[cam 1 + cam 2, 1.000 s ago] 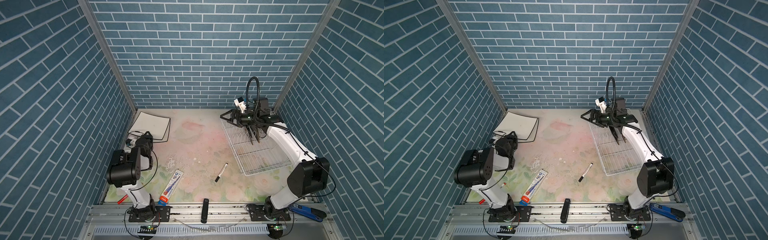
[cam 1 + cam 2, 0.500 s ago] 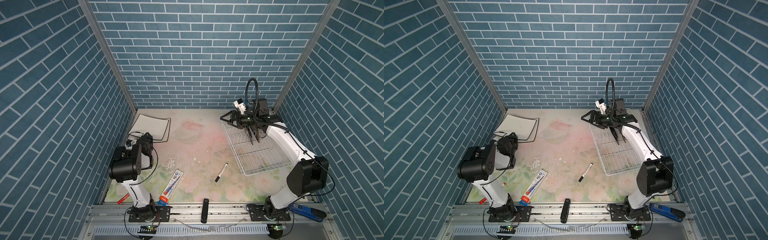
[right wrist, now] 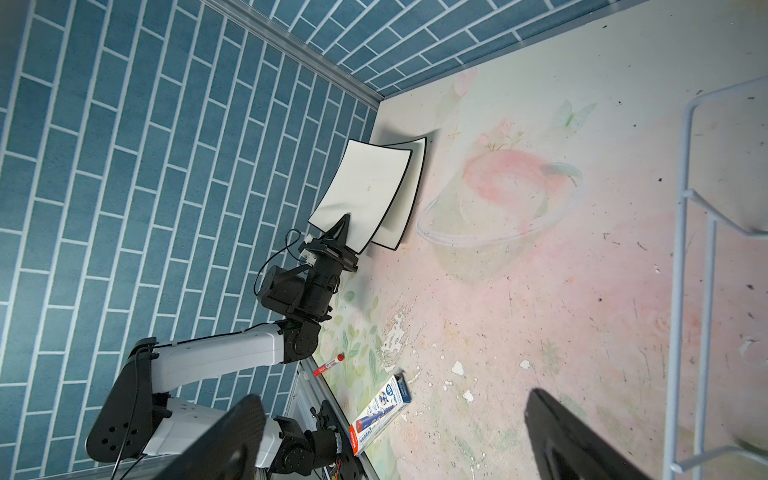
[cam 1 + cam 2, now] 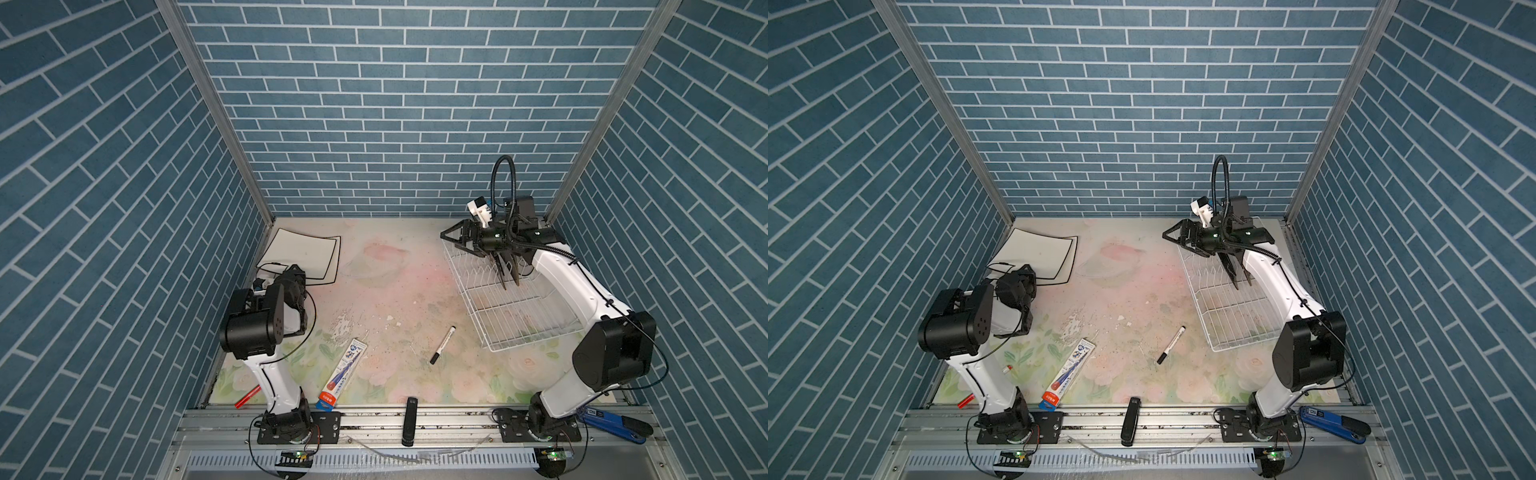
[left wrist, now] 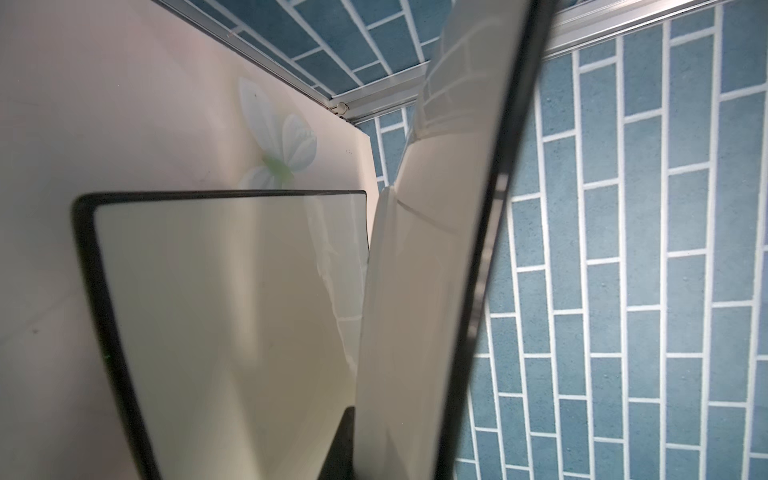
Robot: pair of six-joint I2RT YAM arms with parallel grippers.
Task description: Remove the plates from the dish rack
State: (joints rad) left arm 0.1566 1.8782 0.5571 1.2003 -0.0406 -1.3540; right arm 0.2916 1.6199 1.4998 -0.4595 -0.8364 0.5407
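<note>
At the back left a white black-rimmed plate point(image 4: 307, 255) point(image 3: 411, 195) lies flat on the table. My left gripper point(image 3: 345, 220) is shut on the near edge of a second such plate point(image 3: 365, 187) point(image 5: 432, 249), held tilted just above the flat one point(image 5: 228, 311). The white wire dish rack point(image 4: 536, 343) point(image 4: 1241, 341) stands at the right. Dark plates point(image 4: 509, 268) stand upright in its far end, partly hidden under my right arm. My right gripper point(image 4: 455, 242) point(image 4: 1177, 239) hangs open over the rack's far left corner, holding nothing.
A white marker with a black cap point(image 4: 442, 345) lies to the left of the rack's near end. A toothpaste box point(image 4: 343, 374) and a red pen point(image 4: 247, 397) lie near the left arm's base. On the front rail are a black bar point(image 4: 410, 419) and a blue tool point(image 4: 611, 422). Tiled walls close three sides.
My left arm's elbow has shifted slightly toward the back with the plate still gripped. The right arm has hardly moved and its gripper stays open.
</note>
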